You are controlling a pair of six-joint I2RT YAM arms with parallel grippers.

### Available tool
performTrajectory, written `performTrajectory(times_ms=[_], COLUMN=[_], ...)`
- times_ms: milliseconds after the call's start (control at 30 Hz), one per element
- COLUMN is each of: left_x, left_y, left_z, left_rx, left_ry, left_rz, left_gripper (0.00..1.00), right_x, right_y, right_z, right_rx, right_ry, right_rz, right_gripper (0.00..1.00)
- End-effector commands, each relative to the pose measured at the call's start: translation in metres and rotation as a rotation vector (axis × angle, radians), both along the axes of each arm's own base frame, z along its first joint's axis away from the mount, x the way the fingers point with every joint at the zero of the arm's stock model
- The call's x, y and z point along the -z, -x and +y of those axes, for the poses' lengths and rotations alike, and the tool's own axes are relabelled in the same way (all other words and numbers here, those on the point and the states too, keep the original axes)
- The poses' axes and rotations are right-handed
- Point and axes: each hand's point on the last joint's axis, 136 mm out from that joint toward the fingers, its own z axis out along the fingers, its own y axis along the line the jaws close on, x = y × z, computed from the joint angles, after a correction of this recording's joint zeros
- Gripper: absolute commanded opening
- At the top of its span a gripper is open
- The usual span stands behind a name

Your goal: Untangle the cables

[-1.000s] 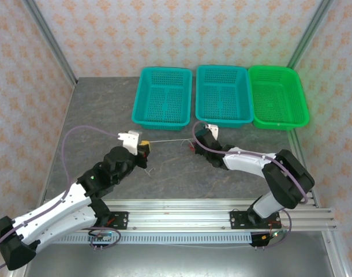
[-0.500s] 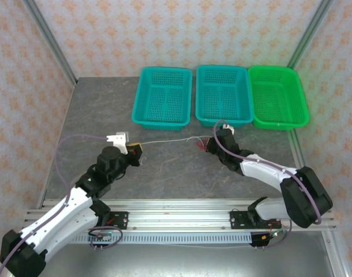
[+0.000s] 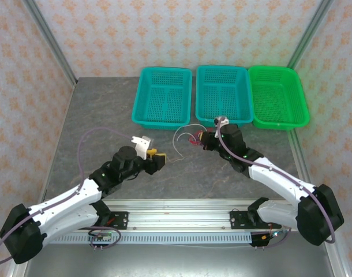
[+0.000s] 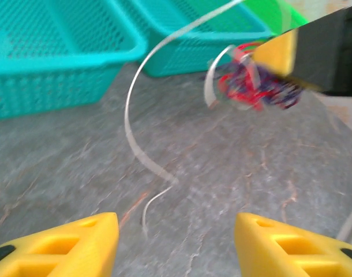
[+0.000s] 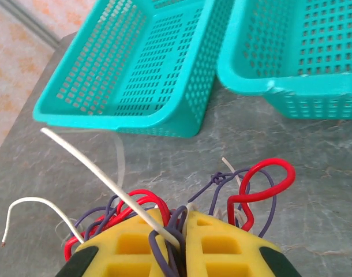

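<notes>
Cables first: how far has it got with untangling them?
Done: one white cable trails partly loose across the table. In hand: the right gripper is shut on the tangle; the left gripper is open, holding nothing. Left: pulling that red, dark and white tangle apart.

And here are the cables (image 3: 193, 139), bunched into a small knot of red, dark purple and cream-white strands, pinched tight in the right gripper (image 5: 184, 222). A red loop (image 5: 268, 172) arches up at 1 o'clock from the pinch, with a dark strand (image 5: 217, 182) knotted beside it. One cream-white strand (image 5: 101, 173) shoots straight out to 10 o'clock. From above, a pale loop (image 3: 176, 140) bulges to 9 o'clock of the knot, its loose tail trailing to 7 o'clock.
</notes>
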Motion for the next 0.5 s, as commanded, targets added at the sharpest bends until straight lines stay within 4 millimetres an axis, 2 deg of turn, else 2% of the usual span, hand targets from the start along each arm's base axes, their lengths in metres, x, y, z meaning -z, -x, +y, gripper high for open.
performTrajectory(times_ms=[0,133,267,467], left_x=[-0.041,-0.053,-0.048,-0.056], left_y=[-0.002,-0.006,-0.011,-0.002], left_z=[-0.02,-0.035,-0.049,-0.096], left_rx=[0.117,0.23,0.334,0.524], left_ry=[-0.027,-0.163,-0.272,-0.104], left_rz=[-0.14,-0.198,-0.237,-0.15], left_gripper=[0.57,0.59,0.64,0.64], right_x=[-0.01,-0.008,-0.009,-0.008], right_y=[0.013,0.023,0.029,0.032], right_z=[0.023,0.034,0.041,0.043], right_rx=[-0.151,-0.222,-0.264,-0.273], right_ry=[0.025,0.104,0.13,0.134], right_rz=[-0.035,-0.048,-0.056,-0.053], right_gripper=[0.0,0.0,0.0,0.0])
